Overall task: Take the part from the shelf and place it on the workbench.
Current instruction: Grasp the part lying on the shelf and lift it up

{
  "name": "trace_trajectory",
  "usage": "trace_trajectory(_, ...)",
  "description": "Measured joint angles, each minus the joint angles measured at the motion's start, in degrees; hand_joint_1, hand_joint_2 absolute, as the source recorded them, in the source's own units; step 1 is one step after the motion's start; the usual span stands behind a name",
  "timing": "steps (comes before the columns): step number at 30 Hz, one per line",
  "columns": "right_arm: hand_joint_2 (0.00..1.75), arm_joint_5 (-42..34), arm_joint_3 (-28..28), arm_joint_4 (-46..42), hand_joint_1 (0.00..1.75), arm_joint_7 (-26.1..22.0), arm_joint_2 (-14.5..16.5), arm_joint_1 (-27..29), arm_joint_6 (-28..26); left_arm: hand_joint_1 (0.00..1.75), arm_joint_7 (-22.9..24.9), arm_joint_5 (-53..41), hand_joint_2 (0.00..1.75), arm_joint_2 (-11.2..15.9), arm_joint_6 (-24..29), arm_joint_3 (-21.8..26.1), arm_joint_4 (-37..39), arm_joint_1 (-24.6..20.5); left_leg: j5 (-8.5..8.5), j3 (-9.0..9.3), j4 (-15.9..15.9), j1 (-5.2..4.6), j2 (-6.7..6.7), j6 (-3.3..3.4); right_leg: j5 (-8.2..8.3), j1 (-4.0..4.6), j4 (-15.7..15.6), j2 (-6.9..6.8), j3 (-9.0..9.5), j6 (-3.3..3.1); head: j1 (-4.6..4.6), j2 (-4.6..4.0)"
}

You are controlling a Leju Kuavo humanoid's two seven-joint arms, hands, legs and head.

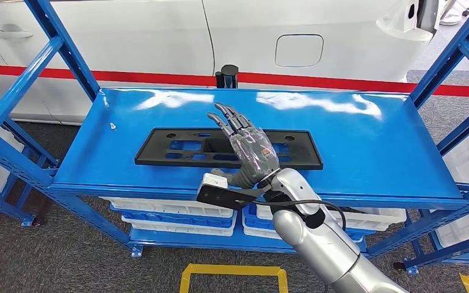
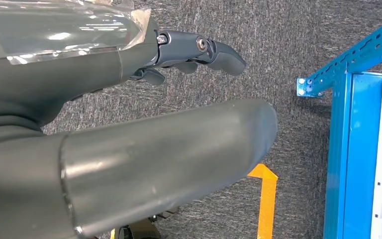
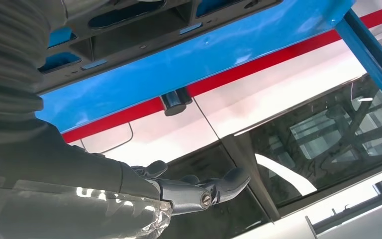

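A long black plastic part (image 1: 177,148) lies flat on the top deck of a blue steel shelf (image 1: 366,146), lengthwise across the deck, nearer the front edge than the back. The robot's right hand (image 1: 248,148), wrapped in clear film, is stretched over the part's middle w/ fingers (image 1: 227,116) extended and slightly spread, pointing toward the shelf's back edge; palm faces down and nothing is gripped. Whether the palm touches the part cannot be told from the head view. In the right wrist view the same hand (image 3: 189,191) shows fingers straight and apart, nothing btwn them, w/ the part (image 3: 129,35) and blue deck beyond.

The silver right arm (image 1: 317,238) comes up from the lower right, a wrist camera unit (image 1: 217,190) mounted at the wrist, just in front of the shelf's front edge.

Left hand (image 2: 189,55) hangs over grey carpet (image 2: 288,55), fingers gently curved and apart, holding nothing; a blue shelf post (image 2: 345,149) and a yellow floor marking (image 2: 266,199) sit nearby.

Behind the shelf: a white car body (image 1: 159,36) w/ fuel flap, a red barrier belt stretched in front of it, and a small black post (image 1: 227,76) at the shelf's back edge. White and blue bins (image 1: 171,213) are stacked on the lower level. Yellow floor tape (image 1: 232,271) marks the carpet in front.
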Motion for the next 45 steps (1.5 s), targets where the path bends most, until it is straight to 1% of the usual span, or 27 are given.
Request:
trace_trajectory(8,1.75,0.06,0.08,0.91,0.0,0.05,0.41,-0.06,0.1,0.0,0.0,0.0,0.0,0.0,0.0,0.0,0.0,0.0,0.0,0.0,0.0,-0.01,0.0,0.0,0.0,-0.01,0.0,0.0,0.01,0.0,0.0,0.0)
trace_trajectory(16,1.75,2.38,0.71,1.01,0.0,1.57,0.39,0.01,3.79,0.0,0.0,-0.51,0.0,0.04,-0.27,0.01,0.0,0.02,0.0,0.01,0.0,0.0,0.0,0.0,0.0,0.0,0.0,0.0,0.0,0.0,-0.01,0.0)
trace_trajectory(20,1.75,3.17,1.59,1.62,0.0,2.06,0.49,0.0,4.43,0.0,0.0,-0.78,0.0,0.07,-0.32,0.09,0.0,0.03,0.0,0.0,0.0,0.0,0.0,0.0,0.0,0.0,0.0,0.0,0.01,0.0,0.0,0.0)
trace_trajectory(23,1.75,3.97,2.21,3.76,0.0,2.58,1.13,-0.29,4.55,0.0,-0.05,-0.66,0.0,0.1,-0.27,0.39,0.0,0.15,0.0,-0.01,0.0,0.0,0.0,0.0,0.0,0.0,0.0,0.0,0.01,0.0,-0.01,0.0)
trace_trajectory(32,1.75,5.78,3.71,14.23,0.0,2.6,3.81,-1.76,0.89,0.0,-0.37,-1.04,0.0,0.24,-0.68,1.42,0.01,0.42,0.01,0.01,0.0,0.0,-0.01,0.0,0.0,0.0,0.0,0.0,0.02,0.0,-0.01,0.0)
trace_trajectory(39,1.75,6.83,3.93,18.1,0.0,2.79,4.81,-2.3,0.21,0.0,-0.36,-1.31,0.0,0.3,-0.68,1.99,0.02,0.46,0.0,0.01,0.0,-0.01,0.0,-0.01,0.0,0.0,0.0,0.0,0.01,0.0,-0.01,0.0)
trace_trajectory(45,1.75,10.38,3.91,21.54,0.0,3.21,5.98,-2.56,-2.78,0.0,0.05,-1.87,0.0,0.29,-0.52,2.21,0.02,0.44,0.01,0.02,0.0,-0.01,0.0,-0.01,0.0,0.0,0.0,0.0,0.01,0.0,-0.01,0.0)
